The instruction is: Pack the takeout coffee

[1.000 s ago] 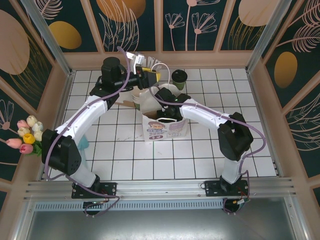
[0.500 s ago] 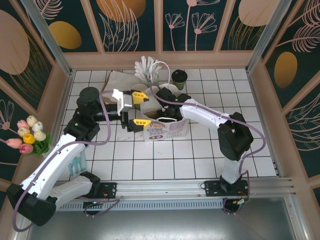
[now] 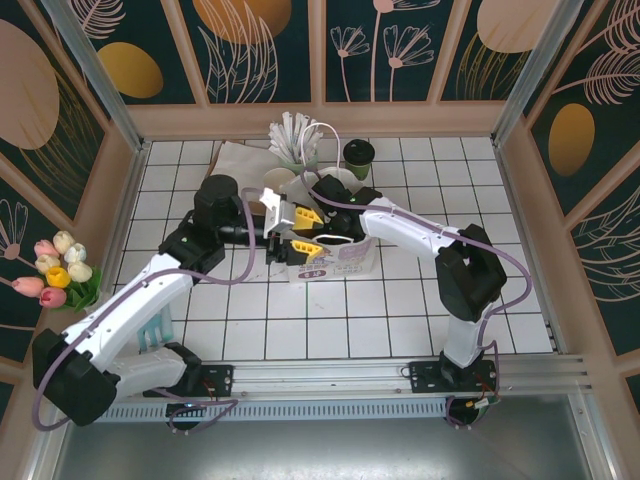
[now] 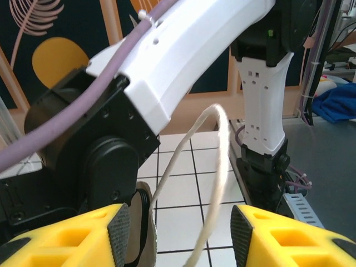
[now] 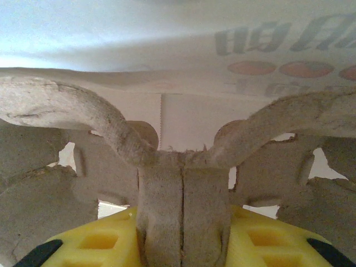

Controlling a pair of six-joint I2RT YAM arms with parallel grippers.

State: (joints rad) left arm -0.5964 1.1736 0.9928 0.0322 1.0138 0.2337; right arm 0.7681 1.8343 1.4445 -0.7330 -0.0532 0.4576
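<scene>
Left fingers [image 4: 72, 236] spread wide around the white bag [image 3: 335, 262]'s cord handle [image 4: 221, 150] — right fingers [image 5: 94, 245] pinching the pulp carrier [image 5: 181, 200] — coffee cup [image 3: 358, 152] stands on the counter [image 3: 480, 180] behind.

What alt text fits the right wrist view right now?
The right pincer, yellow-fingered, clamps the central handle of a brown moulded-pulp cup carrier, its arches spreading left and right. Behind it rises a white paper bag, print showing faintly.

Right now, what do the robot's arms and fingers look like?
The left arm and right arm match: white shells, black joints, purple cables looped alongside. The fingers are yellow with black tips.
</scene>
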